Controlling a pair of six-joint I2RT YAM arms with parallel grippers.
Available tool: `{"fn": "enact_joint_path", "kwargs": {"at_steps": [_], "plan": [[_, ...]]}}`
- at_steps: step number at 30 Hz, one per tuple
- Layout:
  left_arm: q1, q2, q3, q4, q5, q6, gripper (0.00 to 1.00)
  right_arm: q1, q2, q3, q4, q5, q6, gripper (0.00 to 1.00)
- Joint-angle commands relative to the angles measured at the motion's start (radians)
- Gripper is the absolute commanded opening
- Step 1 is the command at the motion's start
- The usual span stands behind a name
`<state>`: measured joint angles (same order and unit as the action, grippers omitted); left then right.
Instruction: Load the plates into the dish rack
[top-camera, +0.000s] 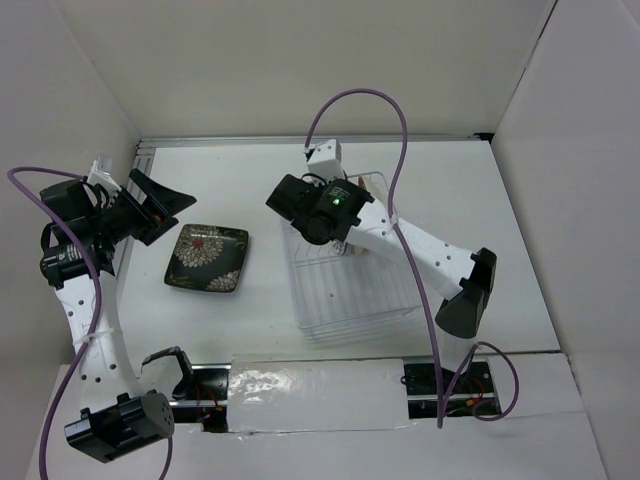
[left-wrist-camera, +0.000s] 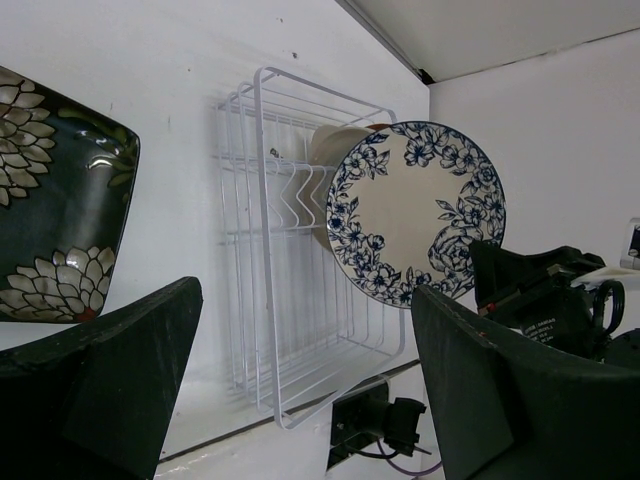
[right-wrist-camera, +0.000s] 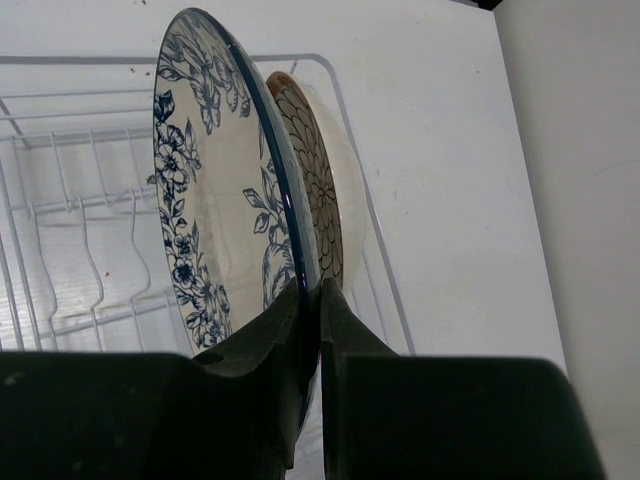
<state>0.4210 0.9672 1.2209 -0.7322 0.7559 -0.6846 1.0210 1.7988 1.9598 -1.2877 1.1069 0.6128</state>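
Edgewise, right end effector (right-wrist-camera: 318, 300) grips blue-white floral plate (right-wrist-camera: 205, 200).

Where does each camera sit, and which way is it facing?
Top external: overhead behind the robot, facing down; left arm and right arm show.
Left wrist: faces past the open left gripper toward the dish rack.
Right wrist: faces along the right gripper, shut on the blue floral plate.
Both wrist views share that plate and rack.
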Motion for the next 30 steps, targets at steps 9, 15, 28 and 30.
{"fn": "enact_joint_path", "kwargs": {"at_steps": [9, 15, 28, 30], "plan": [[-0.002, 0.007, 0.008, 0.028, -0.001, 0.008, 0.98, 0.001, -0.019, -0.067, -0.036, 0.094, 0.067, 0.00], [-0.002, 0.007, 0.003, 0.028, -0.004, 0.008, 0.98, 0.001, -0.009, -0.096, 0.000, 0.056, 0.061, 0.00], [-0.002, 0.008, -0.021, 0.036, -0.015, 0.017, 0.98, 0.005, 0.053, -0.084, 0.123, -0.090, -0.079, 0.30], [-0.002, 0.025, -0.038, 0.040, -0.015, 0.023, 0.98, 0.005, 0.053, -0.090, 0.137, -0.094, -0.085, 0.30]]}}
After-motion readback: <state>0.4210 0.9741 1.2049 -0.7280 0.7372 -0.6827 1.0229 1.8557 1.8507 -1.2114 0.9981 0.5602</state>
